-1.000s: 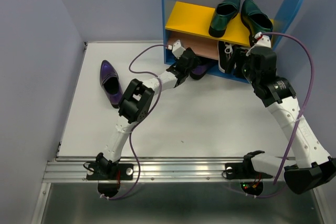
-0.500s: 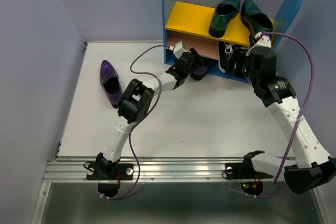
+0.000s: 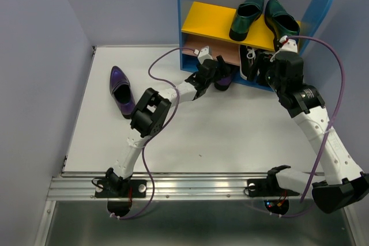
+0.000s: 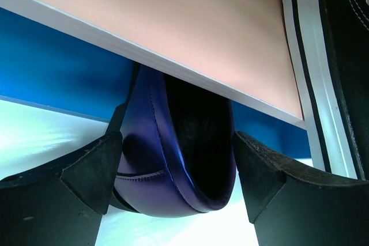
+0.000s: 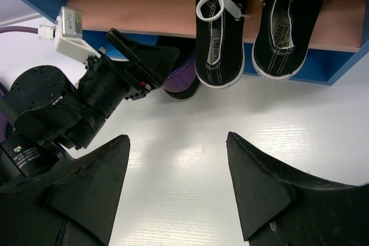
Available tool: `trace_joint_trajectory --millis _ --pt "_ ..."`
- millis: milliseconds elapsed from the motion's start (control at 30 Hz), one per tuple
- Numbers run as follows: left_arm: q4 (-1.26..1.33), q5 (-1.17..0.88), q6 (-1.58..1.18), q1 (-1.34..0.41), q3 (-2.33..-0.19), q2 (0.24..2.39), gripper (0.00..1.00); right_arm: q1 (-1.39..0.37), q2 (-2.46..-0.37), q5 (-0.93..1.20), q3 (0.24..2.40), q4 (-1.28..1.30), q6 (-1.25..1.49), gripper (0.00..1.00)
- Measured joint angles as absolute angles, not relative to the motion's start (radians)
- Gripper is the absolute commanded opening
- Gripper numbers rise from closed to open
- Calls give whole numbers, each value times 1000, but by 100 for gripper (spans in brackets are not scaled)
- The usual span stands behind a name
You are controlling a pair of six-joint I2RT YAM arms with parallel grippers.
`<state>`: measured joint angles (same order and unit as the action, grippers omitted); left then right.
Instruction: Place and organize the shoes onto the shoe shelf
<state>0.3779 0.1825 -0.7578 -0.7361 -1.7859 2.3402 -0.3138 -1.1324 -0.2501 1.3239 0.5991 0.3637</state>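
Observation:
The shoe shelf (image 3: 210, 18) stands at the back. Two green loafers (image 3: 248, 15) lie on its yellow board. Two black sneakers (image 5: 219, 33) sit on the tan middle board (image 4: 190, 21), toes inward. My left gripper (image 4: 176, 171) is open around the heel of a purple shoe (image 4: 173, 159), whose toe is pushed under the tan board onto the blue base; in the top view the shoe (image 3: 223, 79) sits left of the sneakers. The other purple shoe (image 3: 121, 90) lies on the table at the left. My right gripper (image 5: 176, 165) is open and empty above the table before the sneakers.
The white table (image 3: 230, 125) is bounded by lilac walls at the left and back. My left arm (image 5: 69, 102) stretches across in front of the shelf, with a purple cable (image 3: 155, 67) looping over it. A metal rail (image 3: 190, 184) runs along the near edge.
My left gripper has moved to the right along the shelf front with the purple shoe between its open fingers, closer to the sneakers. The right arm has not moved.

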Motion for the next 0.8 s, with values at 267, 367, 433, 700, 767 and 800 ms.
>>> trace_joint_trajectory --millis 267,367,433,700,767,800 --pt "366 181 -677 -745 -1756 2311 88 -314 -1131 -250 1308 599 371 74" --pt "332 192 -625 -759 -1741 2281 91 -314 -1131 -250 1308 598 371 74" --pt "321 210 -588 -773 -1725 2254 92 -314 -1131 -249 1308 597 371 74" --pt "295 273 -475 -807 -1594 2109 91 -314 -1131 -235 1289 581 375 75" --pt "294 282 -460 -807 -1537 2060 89 -314 -1131 -233 1289 574 375 75" --pt "295 286 -456 -807 -1515 2042 89 -314 -1131 -232 1287 572 376 75"
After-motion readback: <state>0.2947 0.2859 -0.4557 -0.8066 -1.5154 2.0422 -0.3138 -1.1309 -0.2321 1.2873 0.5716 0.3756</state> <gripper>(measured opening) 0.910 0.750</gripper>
